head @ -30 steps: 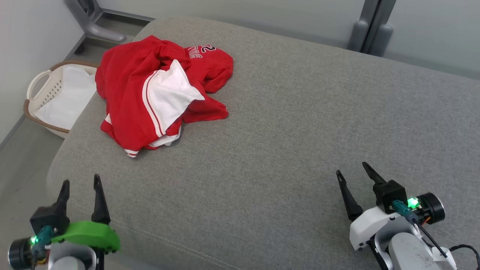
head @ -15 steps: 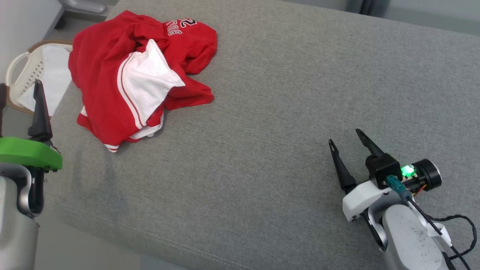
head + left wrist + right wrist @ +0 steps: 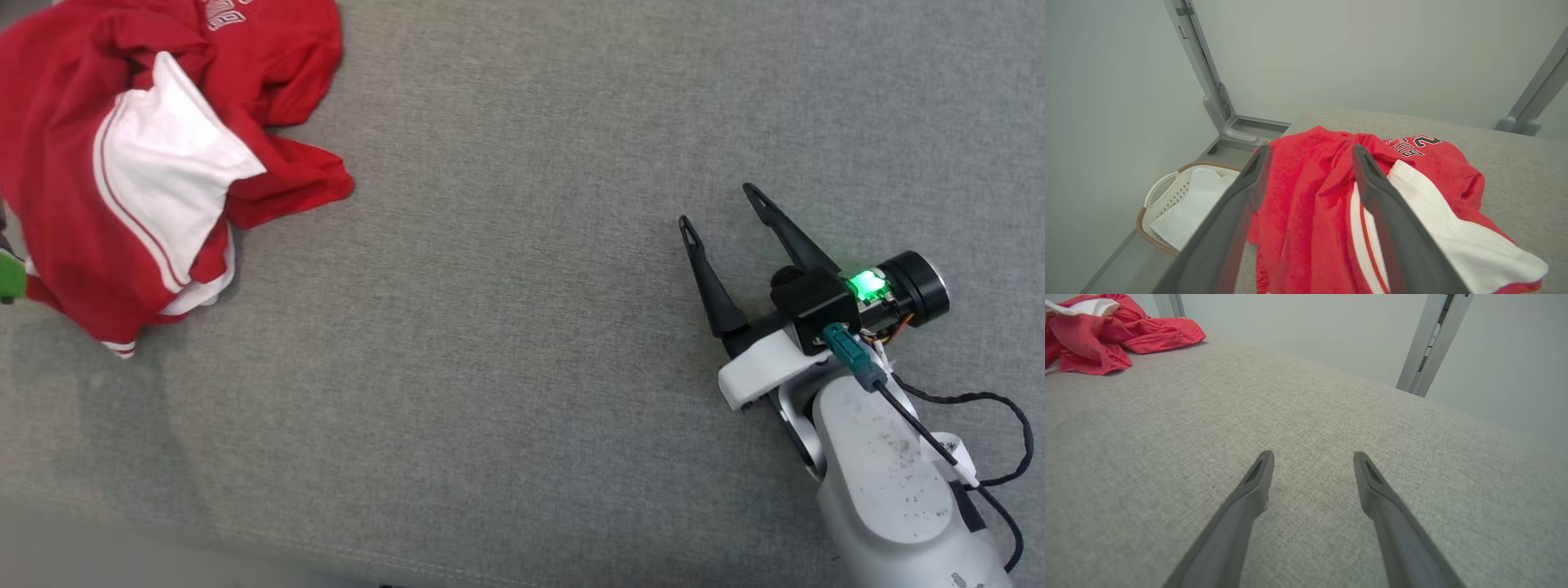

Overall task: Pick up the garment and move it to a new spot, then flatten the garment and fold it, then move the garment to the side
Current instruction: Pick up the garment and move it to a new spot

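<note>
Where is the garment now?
Head view: the garment lies at the upper left of the cushion, far from the right gripper. A basket sits beside it.

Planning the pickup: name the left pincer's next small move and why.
Probably lower the open left pincer onto the red garment: the crumpled cloth lies just ahead between its fingers, ungripped, while the open right pincer sits far off over the grey cushion.

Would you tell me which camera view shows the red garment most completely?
The left wrist view: the garment lies nearly whole, lettering included, though two fingers cross it. The head view cuts it off at the left and top edges; the right wrist view catches a crumpled edge at upper left.
</note>
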Motion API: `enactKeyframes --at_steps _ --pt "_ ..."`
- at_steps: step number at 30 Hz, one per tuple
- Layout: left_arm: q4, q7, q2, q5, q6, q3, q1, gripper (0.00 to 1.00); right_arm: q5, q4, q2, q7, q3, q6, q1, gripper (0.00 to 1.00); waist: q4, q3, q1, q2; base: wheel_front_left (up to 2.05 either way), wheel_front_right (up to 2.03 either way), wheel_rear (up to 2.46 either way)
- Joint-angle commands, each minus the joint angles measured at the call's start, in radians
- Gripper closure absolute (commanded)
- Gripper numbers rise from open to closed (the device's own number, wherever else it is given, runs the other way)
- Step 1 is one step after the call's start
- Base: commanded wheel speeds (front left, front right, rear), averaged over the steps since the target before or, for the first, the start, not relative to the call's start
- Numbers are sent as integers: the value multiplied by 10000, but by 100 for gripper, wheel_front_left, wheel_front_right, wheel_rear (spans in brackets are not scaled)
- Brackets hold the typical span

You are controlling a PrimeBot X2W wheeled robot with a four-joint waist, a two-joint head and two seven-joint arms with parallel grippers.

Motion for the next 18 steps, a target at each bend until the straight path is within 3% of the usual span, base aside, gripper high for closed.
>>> enactKeyframes --at_steps 1,4,9,18 --pt "-4 42 257 -429 -37 -249 -358 0 -67 -107 -56 -23 38 -10 -183 0 -870 994 -1 -1 0 0 0" --pt "-229 119 730 -1416 -34 -1112 -680 0 -105 -293 -76 -18 58 -13 -322 0 -1088 1345 -1 -1 0 0 0" --pt "-249 219 1348 -2919 -33 -1740 -1080 0 -149 -500 -125 -4 -2 -16 -379 0 -1328 1774 -1 -1 0 0 0" --pt "377 515 1882 -4125 -33 -2748 -1220 0 -80 -559 -252 60 -116 -25 -306 0 -1543 2050 -1 -1 0 0 0"
